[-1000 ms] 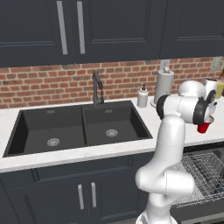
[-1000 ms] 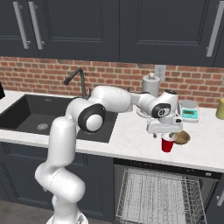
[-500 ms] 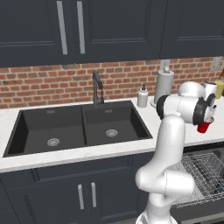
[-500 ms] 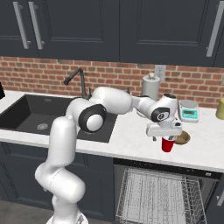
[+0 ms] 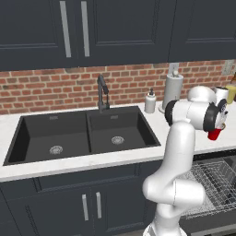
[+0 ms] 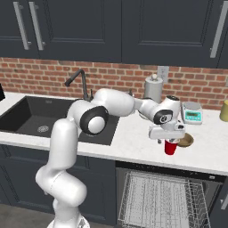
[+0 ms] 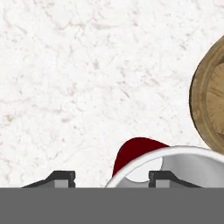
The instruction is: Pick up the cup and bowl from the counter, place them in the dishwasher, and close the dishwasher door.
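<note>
The red cup stands upright on the white counter, close to its front edge, with the olive-brown bowl just to its right. My gripper points down right over the cup. In the hand view the cup shows its white rim, and the gripper is open with one fingertip inside the rim and the other outside, a gap left to the wall. The bowl lies at that view's right edge. Below the counter the dishwasher's wire rack is pulled out over the lowered door.
A paper towel holder and a small kitchen scale stand behind the cup near the brick wall. A yellowish jar is at the far right. The black double sink with faucet and soap dispenser lies to the left.
The gripper has stayed over the cup, sinking a little onto it. Cup, bowl and rack have not moved.
</note>
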Tool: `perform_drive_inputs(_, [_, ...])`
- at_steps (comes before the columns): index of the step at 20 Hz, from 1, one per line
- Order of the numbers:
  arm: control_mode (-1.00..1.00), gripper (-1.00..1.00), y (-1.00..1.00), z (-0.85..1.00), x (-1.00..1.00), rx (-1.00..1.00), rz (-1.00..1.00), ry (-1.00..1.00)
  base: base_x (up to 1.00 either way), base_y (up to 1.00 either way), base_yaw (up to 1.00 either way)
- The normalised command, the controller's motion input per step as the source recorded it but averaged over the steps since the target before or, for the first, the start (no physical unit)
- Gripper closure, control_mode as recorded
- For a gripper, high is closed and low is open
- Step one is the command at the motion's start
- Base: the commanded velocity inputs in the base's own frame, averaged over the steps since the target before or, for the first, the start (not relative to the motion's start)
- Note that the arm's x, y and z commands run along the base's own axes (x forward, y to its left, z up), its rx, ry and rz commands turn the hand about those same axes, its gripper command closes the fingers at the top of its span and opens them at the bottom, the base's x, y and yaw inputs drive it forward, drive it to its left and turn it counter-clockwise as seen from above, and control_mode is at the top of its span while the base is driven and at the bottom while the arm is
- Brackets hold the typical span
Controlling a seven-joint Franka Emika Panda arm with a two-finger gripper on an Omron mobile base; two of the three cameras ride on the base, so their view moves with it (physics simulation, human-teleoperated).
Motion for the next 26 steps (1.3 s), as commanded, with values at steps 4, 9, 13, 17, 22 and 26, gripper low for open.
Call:
perform_drive_inputs(4, [-1.0, 1.0, 0.0, 0.0, 0.0, 0.0, 0.0, 0.0, 0.0, 0.0, 0.0])
perform_drive_inputs(9, [-1.0, 1.0, 0.0, 0.0, -0.06, 0.0, 0.0, 0.0, 0.0, 0.0, 0.0])
perform_drive_inputs(13, [-1.0, 1.0, 0.0, 0.0, -0.42, 0.0, 0.0, 0.0, 0.0, 0.0, 0.0])
perform_drive_inputs(17, [-1.0, 1.0, 0.0, 0.0, -0.67, 0.0, 0.02, -0.02, 0.0, 0.0, 0.0])
perform_drive_inputs(22, [-1.0, 1.0, 0.0, -0.04, -0.9, 0.0, 0.06, -0.05, 0.0, 0.0, 0.0])
perform_drive_inputs(26, [-1.0, 1.0, 0.0, -0.27, -0.86, 0.0, 0.09, -0.05, 0.0, 0.0, 0.0])
